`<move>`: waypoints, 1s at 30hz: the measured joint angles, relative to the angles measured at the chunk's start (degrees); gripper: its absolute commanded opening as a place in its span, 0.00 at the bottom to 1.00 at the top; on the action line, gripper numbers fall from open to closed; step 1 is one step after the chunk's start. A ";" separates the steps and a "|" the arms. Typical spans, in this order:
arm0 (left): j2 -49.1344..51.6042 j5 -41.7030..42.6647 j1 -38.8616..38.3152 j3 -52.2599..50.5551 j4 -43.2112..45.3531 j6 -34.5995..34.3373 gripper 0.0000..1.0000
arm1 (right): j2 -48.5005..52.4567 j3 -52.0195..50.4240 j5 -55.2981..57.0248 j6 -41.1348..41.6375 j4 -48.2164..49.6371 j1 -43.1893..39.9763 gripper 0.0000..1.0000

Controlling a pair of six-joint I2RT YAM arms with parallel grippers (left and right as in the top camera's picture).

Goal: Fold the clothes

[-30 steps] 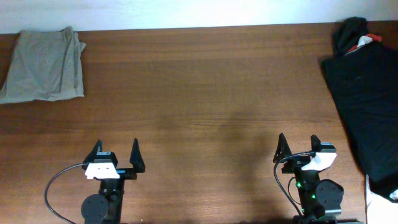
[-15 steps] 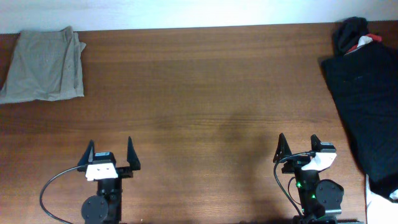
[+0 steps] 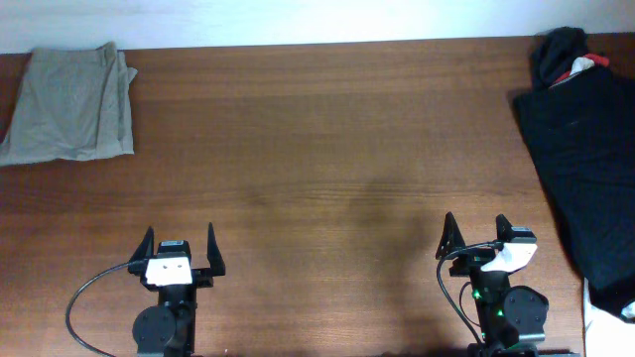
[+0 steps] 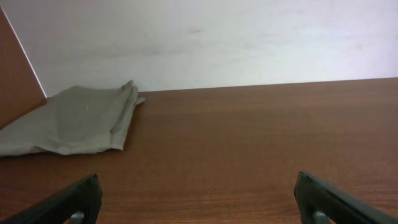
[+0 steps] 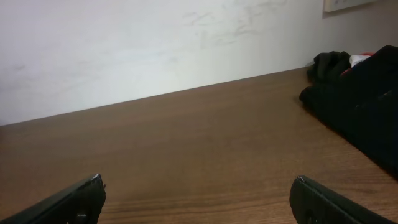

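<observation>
The khaki shorts lie folded in a flat stack at the table's far left corner. They also show in the left wrist view, far ahead and to the left. My left gripper is open and empty near the front edge, far from the shorts; its fingertips frame bare wood. My right gripper is open and empty near the front right, also over bare wood.
A black garment with a red and white bit at its top lies along the table's right edge; it also shows in the right wrist view. A pale wall runs behind the table's far edge. A cable loops beside the left arm's base.
My left gripper has shifted a little: left and back over the first half second, then slightly right again. The right arm, the shorts and the black garment have not moved.
</observation>
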 measured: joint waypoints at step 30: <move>0.00 0.00 0.00 0.00 0.00 0.00 0.99 | -0.15 0.00 2.16 -4.50 0.20 0.00 0.99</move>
